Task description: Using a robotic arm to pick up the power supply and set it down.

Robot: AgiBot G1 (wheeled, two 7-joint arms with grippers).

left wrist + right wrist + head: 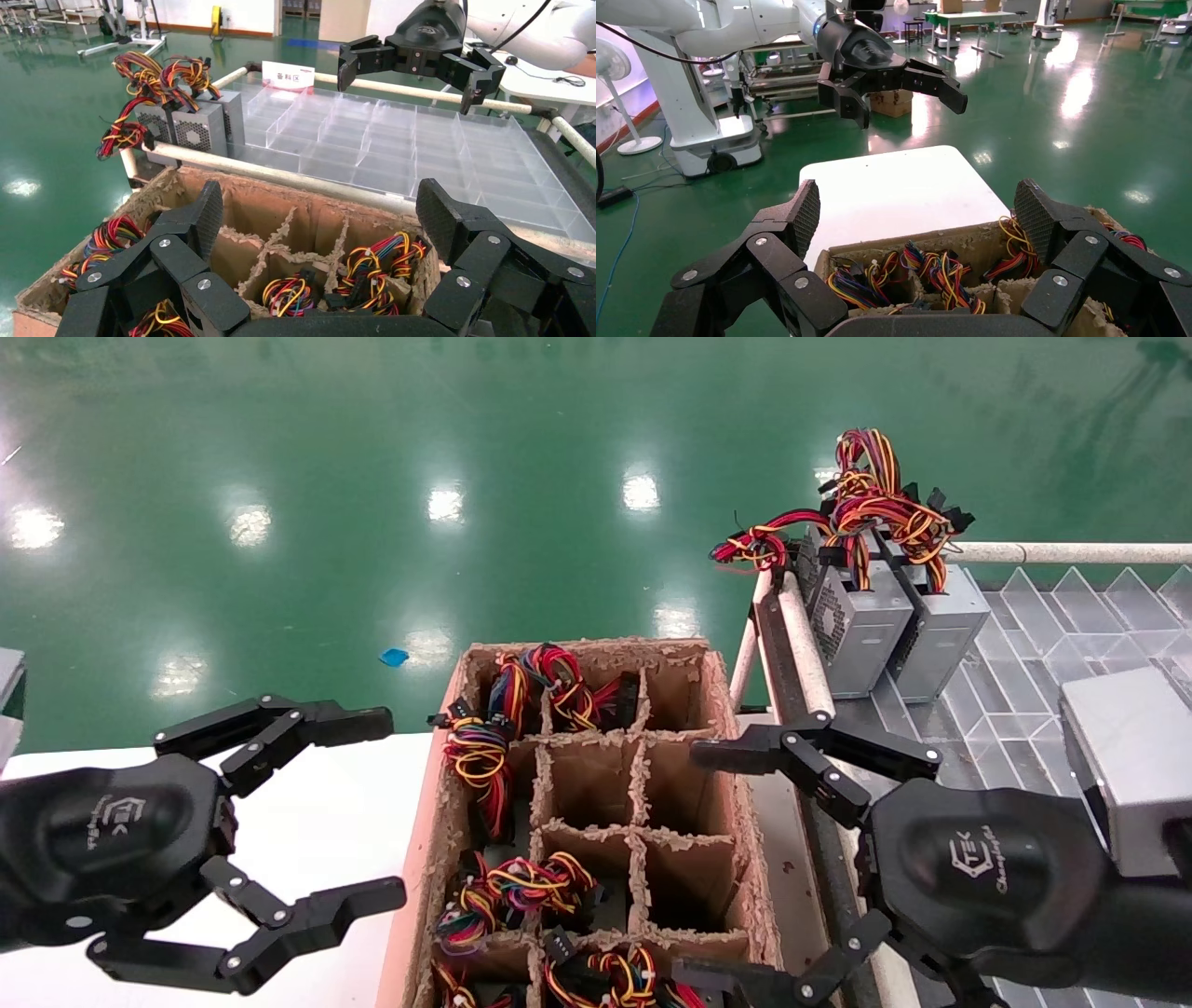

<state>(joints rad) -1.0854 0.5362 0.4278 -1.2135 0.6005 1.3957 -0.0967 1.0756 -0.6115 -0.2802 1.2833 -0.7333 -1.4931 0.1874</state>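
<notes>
Over the cardboard box (596,803), both claws hang spread apart and empty: left claw (279,831) at nine o'clock, right claw (745,868) at three. Lower squarely onto a power supply (484,756), avoiding wires.

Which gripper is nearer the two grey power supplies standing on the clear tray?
Right. The right gripper hovers over the cardboard box's tray-side edge, just short of the power supplies; the left gripper hangs beyond the box's left side.

Glossy green floor (372,477); rough, frayed brown cardboard divided box (717,691); matt grey metal power supply (861,626); clear plastic compartment tray (422,154); matt black plastic grippers.
</notes>
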